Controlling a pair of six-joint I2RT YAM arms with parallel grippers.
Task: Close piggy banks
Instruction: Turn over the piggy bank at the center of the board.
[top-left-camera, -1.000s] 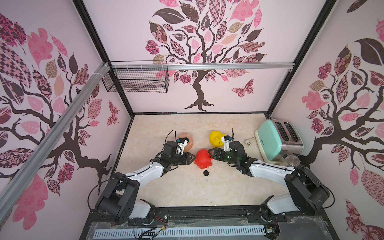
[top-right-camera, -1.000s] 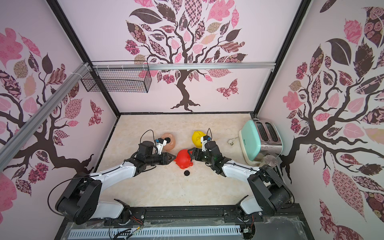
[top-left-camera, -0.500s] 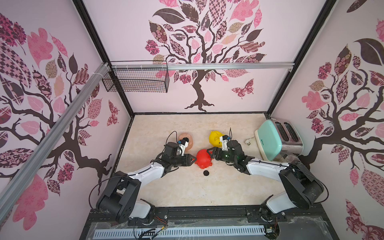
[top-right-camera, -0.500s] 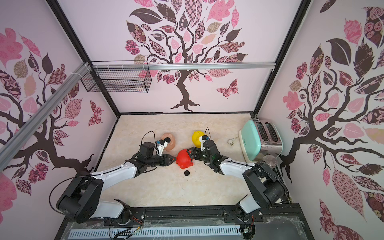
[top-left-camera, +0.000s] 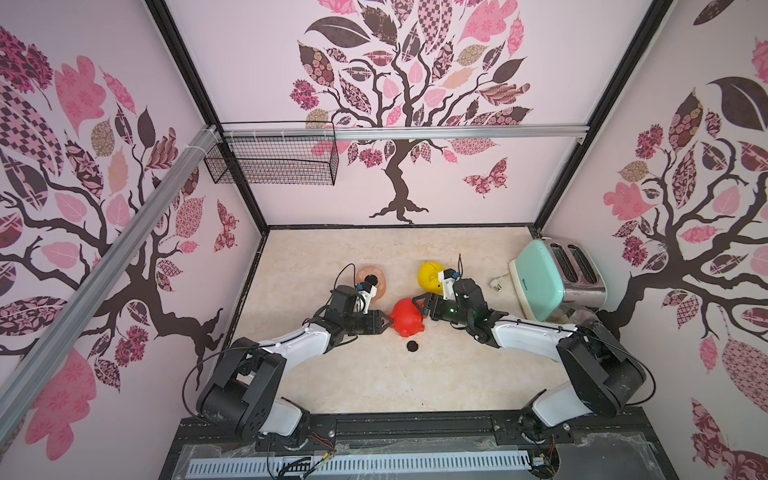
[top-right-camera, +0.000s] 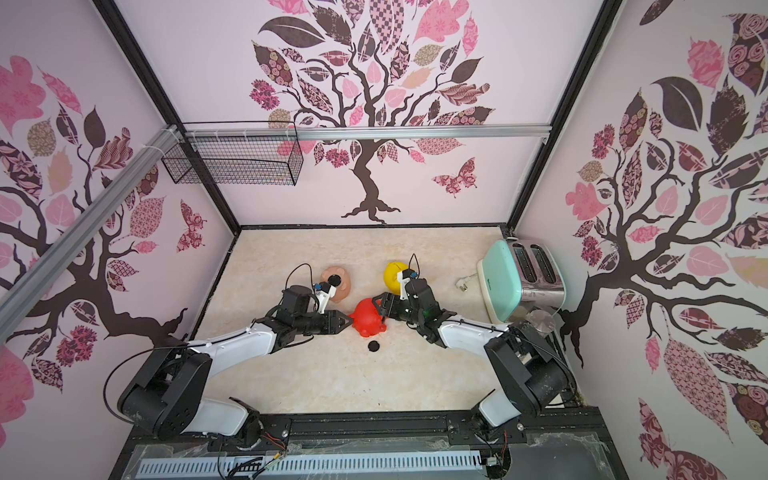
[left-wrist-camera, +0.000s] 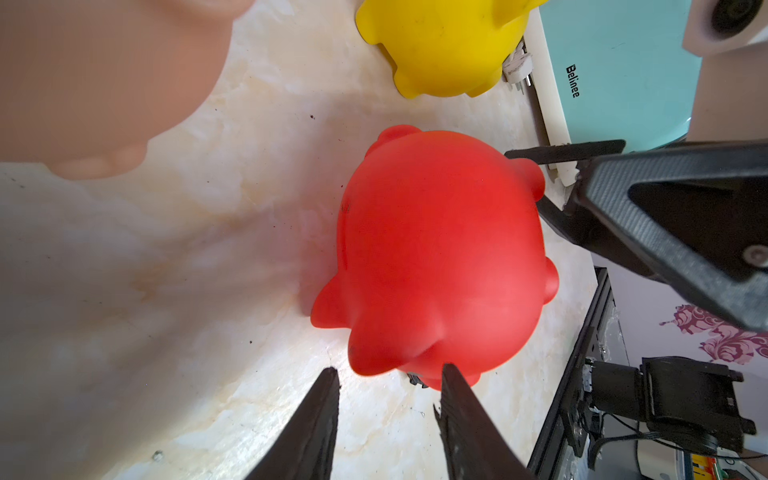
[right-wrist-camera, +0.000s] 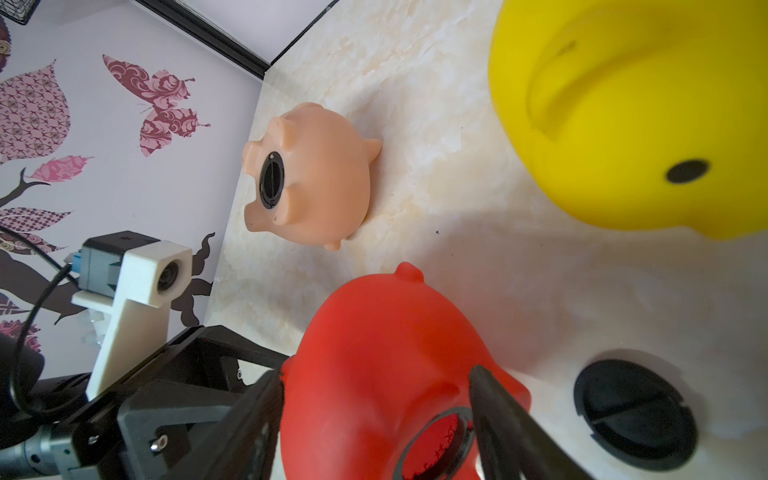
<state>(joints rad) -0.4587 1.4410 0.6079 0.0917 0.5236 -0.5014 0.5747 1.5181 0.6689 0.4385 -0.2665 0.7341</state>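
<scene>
Right wrist camera is showing the red pig (right-wrist-camera: 374, 353) lying tipped on the table (right-wrist-camera: 415, 104), right in the middle, with both arms crowding around it. Its round belly hole (right-wrist-camera: 436, 444) is gaping open and facing this camera.

The right gripper (right-wrist-camera: 376, 372) is standing wide, with one finger on each side of the pig, and it is looking like it is squeezing the pig. The left gripper (left-wrist-camera: 388, 370) is poking at the pig's other side with its jaws only a little apart. A small bump of the pig is sitting right at the tips, and I cannot tell if they are pinching it.

The black plug (right-wrist-camera: 633, 409) is lying loose on the table, just beside the red pig. The peach pig (right-wrist-camera: 320, 178) is lying farther back with another plug (right-wrist-camera: 272, 179) sitting in its belly. The yellow pig (right-wrist-camera: 623, 104) is resting near the right gripper, and its belly is hiding from view.

Trouble may be coming. The red pig is round and smooth, so a hard or crooked squeeze could be sending it popping out and rolling. One right finger is covering the edge of the hole, so it could be blocking the plug. A rolling pig could be knocking the loose plug away. The two grippers are working very close together, so they could be bumping each other.
</scene>
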